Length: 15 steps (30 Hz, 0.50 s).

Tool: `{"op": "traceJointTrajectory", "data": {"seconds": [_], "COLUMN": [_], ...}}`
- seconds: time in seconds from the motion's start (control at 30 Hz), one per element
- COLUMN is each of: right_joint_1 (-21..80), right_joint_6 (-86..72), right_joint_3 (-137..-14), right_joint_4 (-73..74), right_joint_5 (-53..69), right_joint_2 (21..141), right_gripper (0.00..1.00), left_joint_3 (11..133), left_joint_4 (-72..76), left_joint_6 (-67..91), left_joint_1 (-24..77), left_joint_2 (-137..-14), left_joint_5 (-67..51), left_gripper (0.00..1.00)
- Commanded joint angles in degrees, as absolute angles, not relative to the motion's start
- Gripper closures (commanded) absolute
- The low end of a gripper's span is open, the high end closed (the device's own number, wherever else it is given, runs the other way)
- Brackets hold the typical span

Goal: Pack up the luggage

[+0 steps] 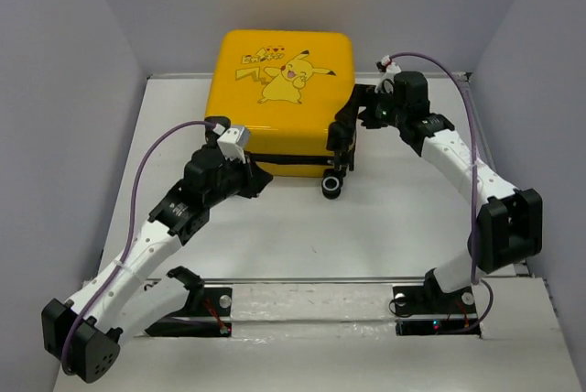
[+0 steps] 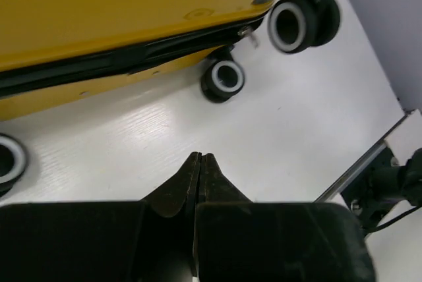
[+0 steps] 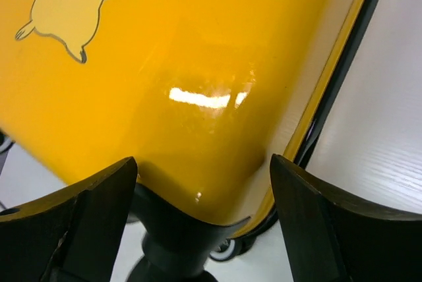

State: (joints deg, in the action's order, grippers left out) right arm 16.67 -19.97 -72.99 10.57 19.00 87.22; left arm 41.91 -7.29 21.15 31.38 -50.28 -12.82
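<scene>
**Yellow cartoon suitcase, white table**

A glossy yellow hard-shell suitcase (image 1: 286, 90) bears a paler yellow Pikachu cartoon (image 1: 291, 76) outlined in black. A black band (image 2: 132, 55) rings the suitcase's side; its small black wheels (image 2: 224, 78) have pale grey rims. Beneath the suitcase, a white wood-grain tabletop (image 1: 275, 227). Either side of it, white-and-black robot arms (image 1: 137, 259) trail purple cables (image 1: 137, 186).

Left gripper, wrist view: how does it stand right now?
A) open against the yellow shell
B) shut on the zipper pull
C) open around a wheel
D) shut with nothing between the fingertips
D: the left gripper has its fingertips pressed together with nothing between them, over bare table, short of the luggage and the nearest wheel.
</scene>
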Motion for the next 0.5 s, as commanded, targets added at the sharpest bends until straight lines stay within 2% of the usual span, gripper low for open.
{"op": "traceJointTrajectory", "data": {"seconds": [0.0, 0.07, 0.2, 0.27, 0.3, 0.37, 0.43, 0.47], "right_joint_1": [19.25, 19.25, 19.78, 22.49, 23.63, 26.53, 31.54, 32.94], "right_joint_6": [-14.68, -14.59, -15.99, -16.7, -17.92, -18.8, -20.56, -21.0], "right_joint_3": [-77.78, -77.26, -68.33, -63.74, -59.02, -54.08, -49.68, -46.0], "right_joint_4": [14.68, 15.11, 14.59, 13.28, 12.66, 9.86, 7.92, 5.91], "right_joint_5": [23.92, 23.03, 22.95, 22.24, 20.76, 18.99, 15.3, 14.42], "right_joint_2": [81.67, 75.8, 65.96, 62.77, 60.06, 57.75, 55.47, 54.85], "right_gripper": [0.12, 0.11, 0.13, 0.18, 0.3, 0.48, 0.54, 0.54], "left_joint_3": [41.75, 41.92, 43.85, 45.25, 46.92, 48.59, 51.66, 52.55], "left_joint_4": [-1.5, -1.49, -4.55, -7.45, -10.86, -13.96, -19.49, -21.25], "left_joint_6": [23.55, 23.56, 22.85, 22.59, 22.15, 21.19, 19.35, 18.81], "left_joint_1": [31.38, 31.38, 31.38, 31.38, 31.2, 30.85, 29.89, 29.53], "left_joint_2": [-48.25, -47.99, -47.55, -46.76, -45.54, -44.48, -44.91, -45.35], "left_joint_5": [-15.74, -13.55, -8.2, -3.98, 2.57, 8.06, 15.44, 17.38], "left_gripper": [0.94, 0.94, 0.94, 0.72, 0.46, 0.21, 0.09, 0.03]}}
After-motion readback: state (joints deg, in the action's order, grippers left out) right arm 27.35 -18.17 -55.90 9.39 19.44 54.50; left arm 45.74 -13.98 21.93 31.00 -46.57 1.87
